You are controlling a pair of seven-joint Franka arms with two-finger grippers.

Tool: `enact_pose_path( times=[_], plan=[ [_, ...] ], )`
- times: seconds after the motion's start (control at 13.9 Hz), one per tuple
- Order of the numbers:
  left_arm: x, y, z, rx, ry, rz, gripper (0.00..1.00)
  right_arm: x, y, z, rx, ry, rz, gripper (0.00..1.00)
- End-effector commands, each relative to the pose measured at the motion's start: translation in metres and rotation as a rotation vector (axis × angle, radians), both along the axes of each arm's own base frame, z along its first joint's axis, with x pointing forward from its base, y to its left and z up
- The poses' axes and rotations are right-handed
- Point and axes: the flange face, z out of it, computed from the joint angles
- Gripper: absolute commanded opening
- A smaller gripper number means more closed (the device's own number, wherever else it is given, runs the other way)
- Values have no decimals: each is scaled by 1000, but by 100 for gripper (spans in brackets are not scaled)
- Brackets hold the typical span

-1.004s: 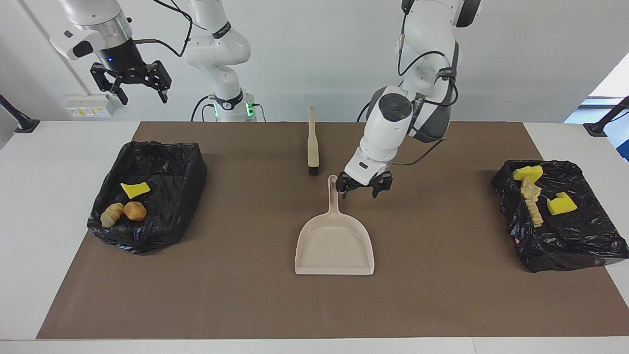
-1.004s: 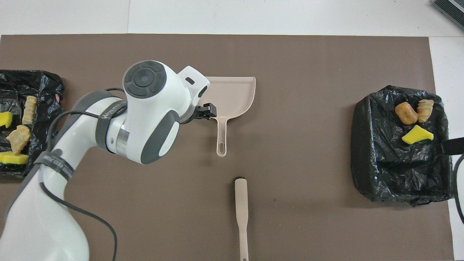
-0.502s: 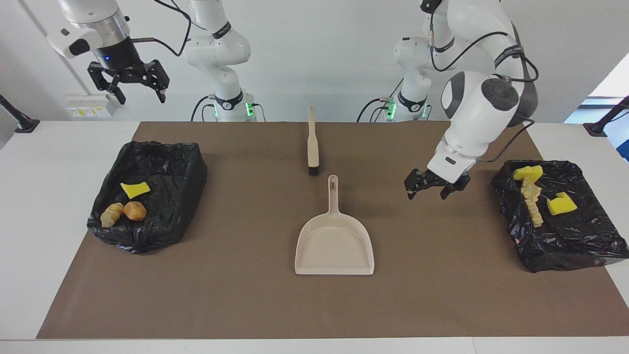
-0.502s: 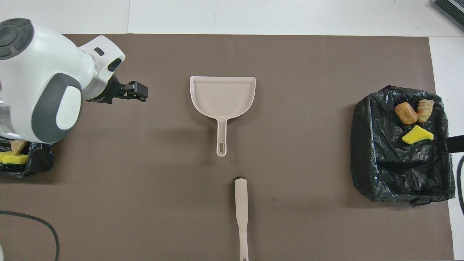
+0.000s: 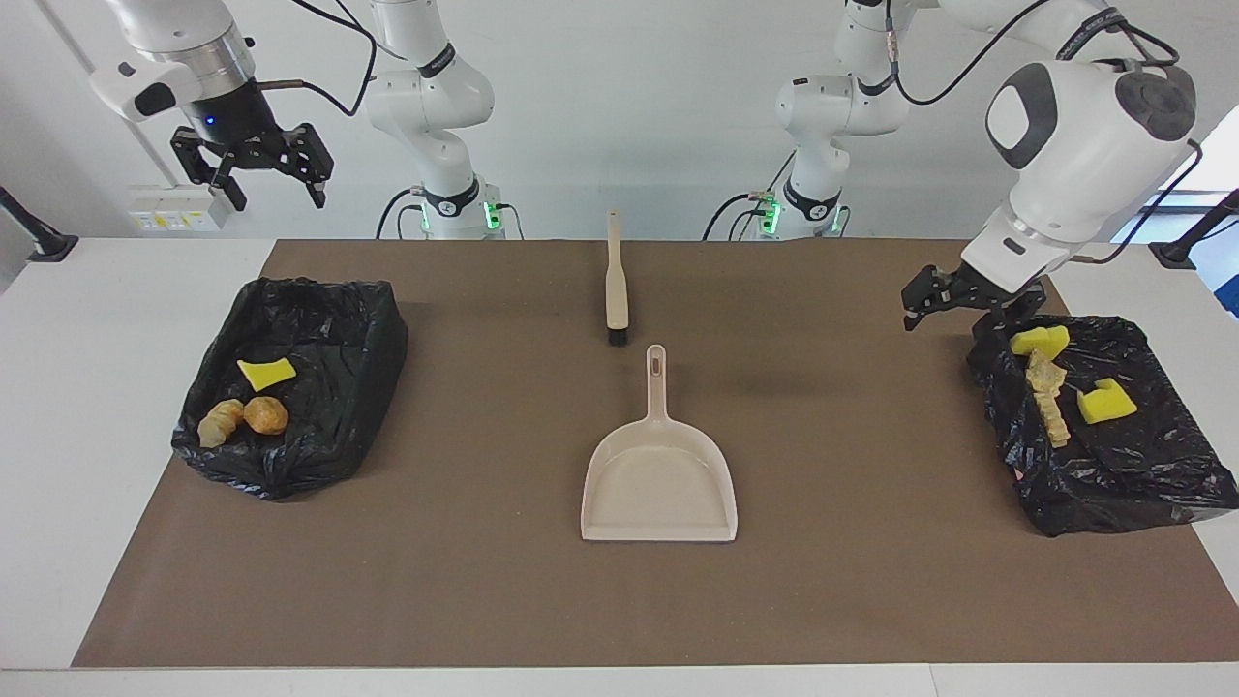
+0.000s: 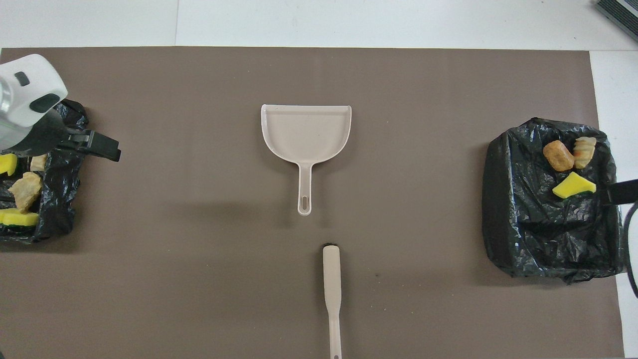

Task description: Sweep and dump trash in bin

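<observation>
The beige dustpan (image 5: 658,474) (image 6: 306,132) lies empty mid-table, its handle pointing toward the robots. The brush (image 5: 616,281) (image 6: 332,294) lies just nearer to the robots, in line with that handle. Trash sits in two black-lined bins. The bin (image 5: 377,329) at the right arm's end holds a yellow bit (image 5: 266,373) and two tan lumps (image 5: 265,414). The bin (image 5: 1113,484) at the left arm's end holds yellow bits (image 5: 1041,340) and a tan strip (image 5: 1048,397). My left gripper (image 5: 953,312) (image 6: 97,144) hangs open and holds nothing, over that bin's edge. My right gripper (image 5: 274,194) waits open, raised high.
A brown mat (image 5: 465,581) covers most of the white table (image 5: 97,387). No loose trash shows on the mat. Both arm bases stand at the robots' edge of the table.
My left arm has swung away from beside the dustpan's handle toward the bin at its own end, rising as it went. The right gripper stayed still. Dustpan and brush stayed put.
</observation>
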Motion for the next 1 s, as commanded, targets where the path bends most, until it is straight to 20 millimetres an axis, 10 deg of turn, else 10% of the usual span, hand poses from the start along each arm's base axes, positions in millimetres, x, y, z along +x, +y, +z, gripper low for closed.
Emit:
enact_pose_path(
  times=[0.0,0.93],
  plan=[
    [-26,5,30,21,8,-14,100,0,-2,1,-1,4,3,100],
    [-43,18,53,35,0,5,100,-5,-6,-2,2,13,-2,100]
  ],
)
